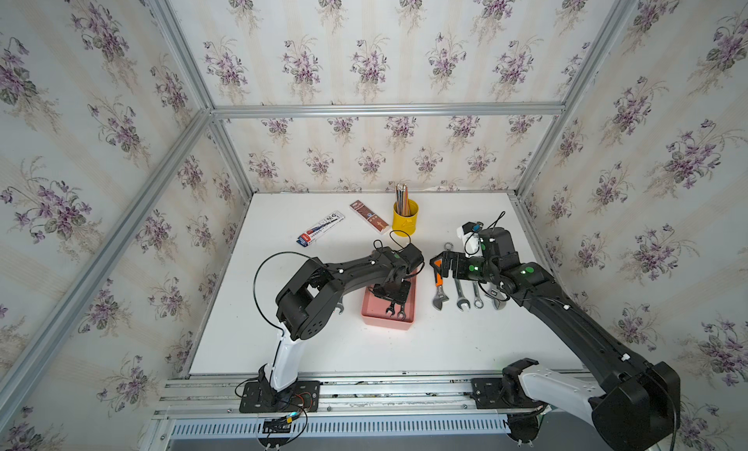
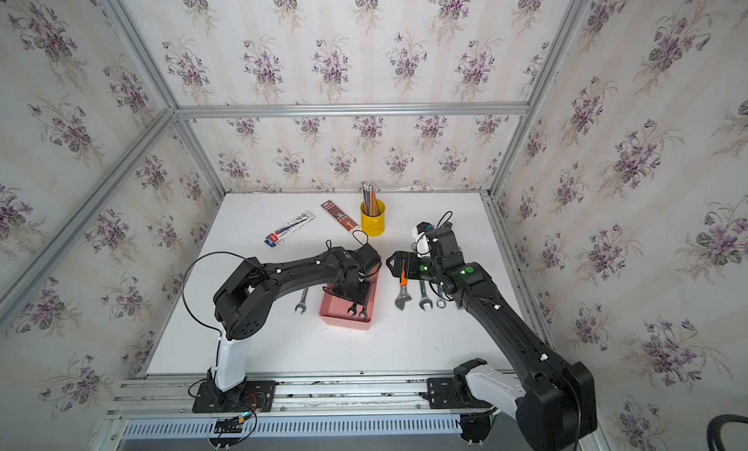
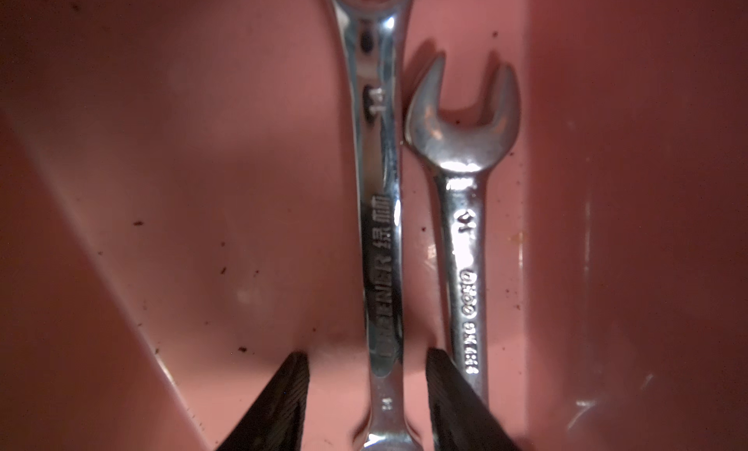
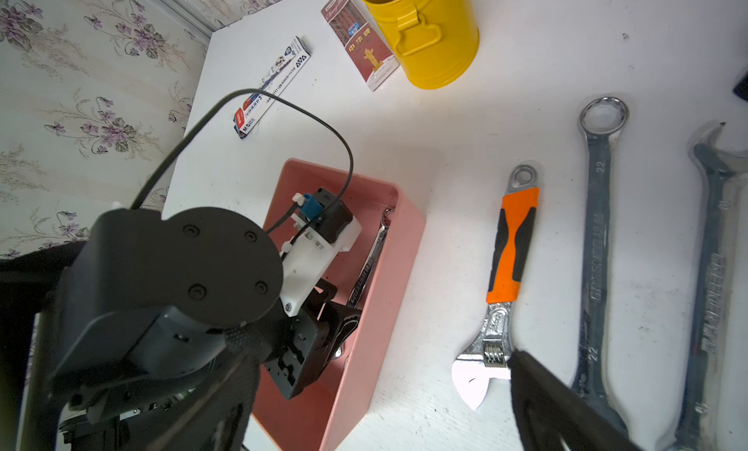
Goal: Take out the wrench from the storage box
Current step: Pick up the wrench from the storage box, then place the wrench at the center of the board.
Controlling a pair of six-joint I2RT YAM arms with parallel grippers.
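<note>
One combination wrench (image 3: 380, 226) lies in the storage box (image 1: 384, 323), between the spread fingers (image 3: 457, 396) of the left pincer (image 3: 366, 354), not yet pinched. Closing could also snag the shorter wrench (image 3: 465, 226) just beside it. The right pincer (image 1: 440, 264), spread and empty, hovers at the box's 2 o'clock.

In both top views the storage box (image 1: 384, 322) is sitting at mid-frame on the table (image 1: 324, 347). Two wrenches are lying side by side in it, toward its right wall: the inner wrench (image 1: 390, 309) and the outer wrench (image 1: 400, 314). A loose wrench (image 2: 301, 301) is lying just left of the box. To the box's right, the adjustable wrench (image 1: 438, 297) is lying nearest, with three further wrenches (image 1: 460, 296) beyond it. Behind the box, higher in the frame, the cup of pencils (image 1: 404, 220) is standing, with a carton (image 1: 369, 216) lying just left of it and a second carton (image 1: 321, 228) further left.
</note>
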